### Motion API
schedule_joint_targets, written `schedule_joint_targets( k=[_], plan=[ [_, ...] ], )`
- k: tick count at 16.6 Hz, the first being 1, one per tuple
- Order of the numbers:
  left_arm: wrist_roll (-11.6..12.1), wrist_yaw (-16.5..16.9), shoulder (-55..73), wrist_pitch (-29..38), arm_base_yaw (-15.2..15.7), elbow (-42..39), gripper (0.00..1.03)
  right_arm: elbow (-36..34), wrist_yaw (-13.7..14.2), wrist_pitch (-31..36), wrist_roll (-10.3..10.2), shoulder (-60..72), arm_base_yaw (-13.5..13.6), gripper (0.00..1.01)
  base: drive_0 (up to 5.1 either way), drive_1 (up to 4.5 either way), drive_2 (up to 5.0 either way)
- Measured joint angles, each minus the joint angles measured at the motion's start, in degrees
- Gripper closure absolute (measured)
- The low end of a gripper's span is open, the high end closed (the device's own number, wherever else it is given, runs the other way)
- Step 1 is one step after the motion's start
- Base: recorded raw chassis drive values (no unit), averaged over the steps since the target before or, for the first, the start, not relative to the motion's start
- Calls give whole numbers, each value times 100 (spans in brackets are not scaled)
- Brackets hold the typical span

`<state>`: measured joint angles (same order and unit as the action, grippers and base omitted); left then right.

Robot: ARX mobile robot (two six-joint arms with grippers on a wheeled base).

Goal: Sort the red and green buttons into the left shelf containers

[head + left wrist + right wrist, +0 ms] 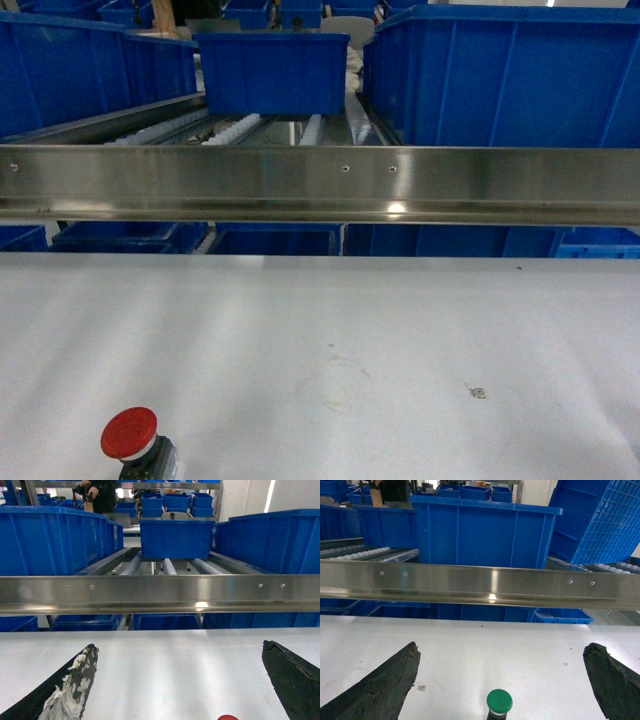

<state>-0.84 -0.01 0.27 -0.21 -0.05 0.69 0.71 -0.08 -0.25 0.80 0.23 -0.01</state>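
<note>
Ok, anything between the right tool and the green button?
Nothing visible. In the right wrist view the green button stands on bare white table, below the open gap of the right tool, touching neither finger.

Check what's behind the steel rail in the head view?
Behind the rail: a roller track carrying a blue bin, larger bins either side. Bin contents can't be seen; their walls hide them.

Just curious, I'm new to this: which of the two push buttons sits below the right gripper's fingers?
The green button, below the open right gripper fingers. The red button lies by the left gripper.
</note>
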Motion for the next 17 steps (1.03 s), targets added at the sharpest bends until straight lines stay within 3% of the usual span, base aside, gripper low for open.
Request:
schedule_joint_targets(
  k=[17],
  plan=[
    [0,0,0,0,0,0,5,0,2,0,0,0,0,3,0,0,0]
  ],
)
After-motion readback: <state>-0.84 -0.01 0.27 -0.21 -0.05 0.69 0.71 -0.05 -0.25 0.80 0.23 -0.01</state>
